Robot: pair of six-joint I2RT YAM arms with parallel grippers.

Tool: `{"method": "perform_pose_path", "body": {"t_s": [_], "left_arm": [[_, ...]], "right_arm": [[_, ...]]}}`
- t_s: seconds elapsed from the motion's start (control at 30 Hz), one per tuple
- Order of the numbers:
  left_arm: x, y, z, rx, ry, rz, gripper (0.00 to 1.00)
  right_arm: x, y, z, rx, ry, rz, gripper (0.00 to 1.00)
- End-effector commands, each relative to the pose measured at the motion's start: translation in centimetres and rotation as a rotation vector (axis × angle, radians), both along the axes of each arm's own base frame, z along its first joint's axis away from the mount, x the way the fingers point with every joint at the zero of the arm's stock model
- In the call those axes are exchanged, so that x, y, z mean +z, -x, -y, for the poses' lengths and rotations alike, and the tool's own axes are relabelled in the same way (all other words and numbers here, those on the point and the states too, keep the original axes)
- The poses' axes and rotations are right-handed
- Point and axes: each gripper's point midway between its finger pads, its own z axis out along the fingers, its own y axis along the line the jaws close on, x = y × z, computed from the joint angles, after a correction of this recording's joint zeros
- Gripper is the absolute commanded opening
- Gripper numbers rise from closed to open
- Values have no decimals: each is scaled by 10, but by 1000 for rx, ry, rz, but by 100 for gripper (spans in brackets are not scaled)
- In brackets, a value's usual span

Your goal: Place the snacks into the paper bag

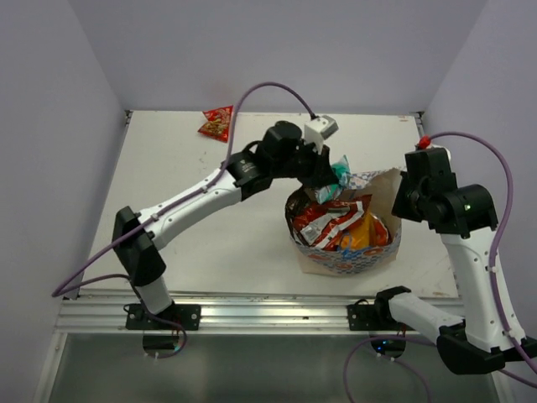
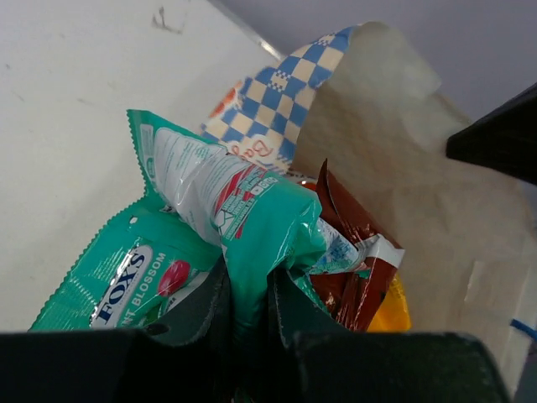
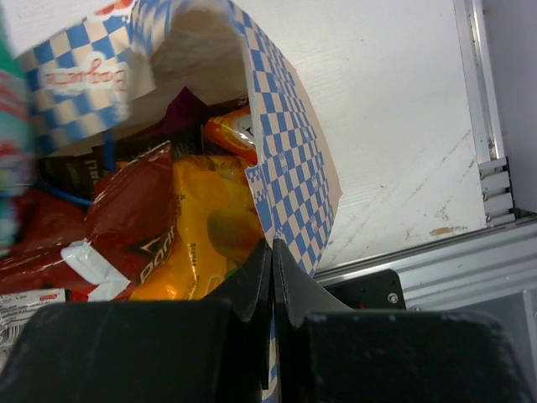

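Note:
My left gripper [image 1: 325,180] [image 2: 250,290] is shut on a teal packet [image 1: 339,172] [image 2: 243,210] printed "FOX'S", held over the far rim of the paper bag [image 1: 344,262] [image 2: 294,92]. The bag stands open, with red-and-silver chip bags [image 1: 327,222] and an orange-yellow packet [image 1: 369,235] [image 3: 210,227] inside. A brown packet [image 2: 357,269], a red chip bag [image 3: 138,227] and a purple one [image 3: 180,109] also lie in it. My right gripper [image 1: 398,195] [image 3: 273,252] is shut on the bag's checkered right rim [image 3: 289,159]. A small red packet [image 1: 216,123] lies on the table at the far left.
The white table [image 1: 210,243] is walled on three sides. An aluminium rail [image 1: 268,312] runs along its near edge, by the arm bases. The left arm's purple cable [image 1: 268,86] arches above the table's back.

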Motion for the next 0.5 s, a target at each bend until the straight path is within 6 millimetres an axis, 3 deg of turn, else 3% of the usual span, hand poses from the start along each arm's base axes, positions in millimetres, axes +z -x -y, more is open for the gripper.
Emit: {"method": "perform_pose_path", "body": {"t_s": [0.0,0.03,0.2,0.43,0.47], "left_arm": [[-63,27,17,-58,-175,-74,0],[-68,44,25,-93,-195,-60,0],[-73,83,43,-180,-252,-14,0],[-5,133,57,-216,-170,116,0],[-13,137,56,-225,-200,98,0]], "right_arm": [[-5,26,1,25,-11,-65,0],[-5,26,1,25,-12,-62,0],[-6,29,3,24,-7,-61,0],[-8,35,6,27,8,-71,0],[-8,35,6,27,8,-71,0]]}}
